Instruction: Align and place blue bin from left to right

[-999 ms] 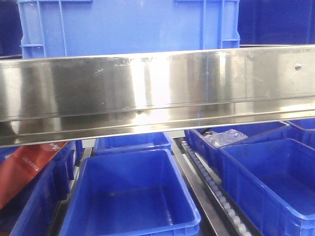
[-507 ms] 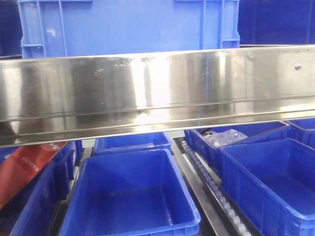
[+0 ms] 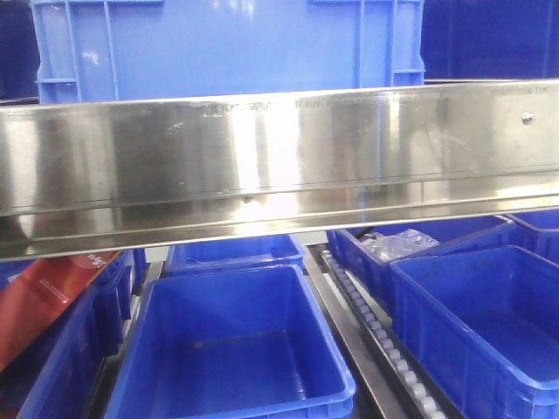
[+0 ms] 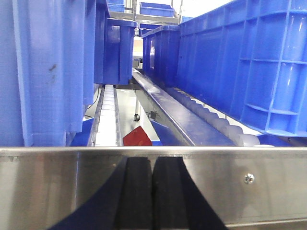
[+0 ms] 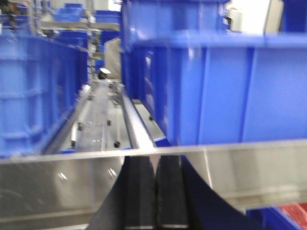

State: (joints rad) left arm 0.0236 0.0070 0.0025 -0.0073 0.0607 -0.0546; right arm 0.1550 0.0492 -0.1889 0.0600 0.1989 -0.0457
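The blue bin [image 3: 227, 48] stands on the upper level behind a shiny steel rail [image 3: 279, 166]; only its ribbed front wall shows in the front view. My left gripper [image 4: 152, 162] is shut with nothing between its black fingers, right in front of the rail [image 4: 249, 191]. Blue crate walls rise to its left [image 4: 43, 72] and right [image 4: 249, 67]. My right gripper [image 5: 155, 160] is also shut and empty, before the same kind of rail [image 5: 62, 187], with a blurred blue crate [image 5: 225, 91] close on the right. I cannot tell which of these walls belong to the blue bin.
Below the rail sit darker blue tubs: one in the middle [image 3: 231, 349], one at the right [image 3: 489, 323], one further back [image 3: 236, 253]. A roller track [image 3: 376, 332] runs between them. A red pack [image 3: 44, 301] lies at the lower left.
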